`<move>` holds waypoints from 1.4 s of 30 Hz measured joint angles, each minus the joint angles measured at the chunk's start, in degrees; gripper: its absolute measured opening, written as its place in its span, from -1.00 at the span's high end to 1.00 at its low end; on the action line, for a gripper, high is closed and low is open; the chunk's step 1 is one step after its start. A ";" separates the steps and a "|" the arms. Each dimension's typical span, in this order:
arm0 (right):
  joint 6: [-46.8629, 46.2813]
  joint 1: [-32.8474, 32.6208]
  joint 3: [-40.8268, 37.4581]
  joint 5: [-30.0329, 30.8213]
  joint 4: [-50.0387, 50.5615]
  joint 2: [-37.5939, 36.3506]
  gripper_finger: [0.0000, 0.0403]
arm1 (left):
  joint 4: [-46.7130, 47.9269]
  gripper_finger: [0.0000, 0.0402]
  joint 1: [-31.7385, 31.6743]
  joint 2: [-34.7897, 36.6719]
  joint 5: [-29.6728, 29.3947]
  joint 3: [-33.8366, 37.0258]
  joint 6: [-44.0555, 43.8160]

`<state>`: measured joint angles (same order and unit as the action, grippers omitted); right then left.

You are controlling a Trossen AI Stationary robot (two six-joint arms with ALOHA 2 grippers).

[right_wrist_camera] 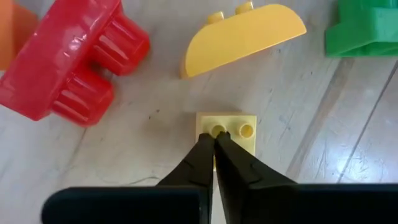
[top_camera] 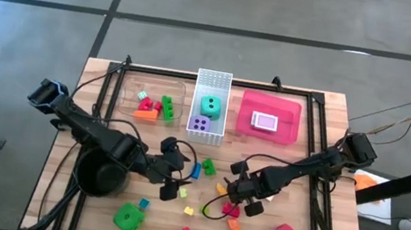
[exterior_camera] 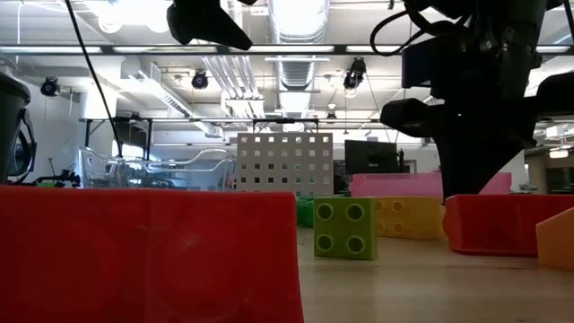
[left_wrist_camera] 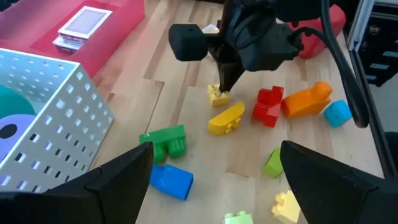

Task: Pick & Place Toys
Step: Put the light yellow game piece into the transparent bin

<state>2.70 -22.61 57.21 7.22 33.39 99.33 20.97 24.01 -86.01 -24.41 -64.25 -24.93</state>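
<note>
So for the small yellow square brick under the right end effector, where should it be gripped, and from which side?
Across its two flat side walls, coming straight down from above. The small yellow brick lies flat on the table, studs up, with clear wood around it. The right end effector has shut on one stud, a small, rounded hold likely to slip.

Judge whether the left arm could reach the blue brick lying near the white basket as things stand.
Probably yes. The left gripper, jaws open, hovers just short of the blue brick, with bare table between. The green brick sits close beside it, and the right gripper works farther off.
</note>
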 joint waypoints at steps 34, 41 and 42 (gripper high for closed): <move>-9.94 1.32 0.39 -1.61 2.51 -5.38 0.56 | 0.47 -0.75 -0.17 0.19 0.00 -0.22 -0.65; -7.19 1.25 0.42 -1.19 2.27 -5.42 0.05 | 2.69 -0.75 -0.17 0.21 0.04 -0.11 -0.65; -7.05 1.25 0.42 -1.18 2.26 -5.42 0.00 | 3.06 -0.75 -0.17 0.21 0.04 -0.11 -0.67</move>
<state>-4.35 -21.37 57.63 6.04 35.64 93.91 24.03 23.83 -85.80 -24.36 -64.36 -25.61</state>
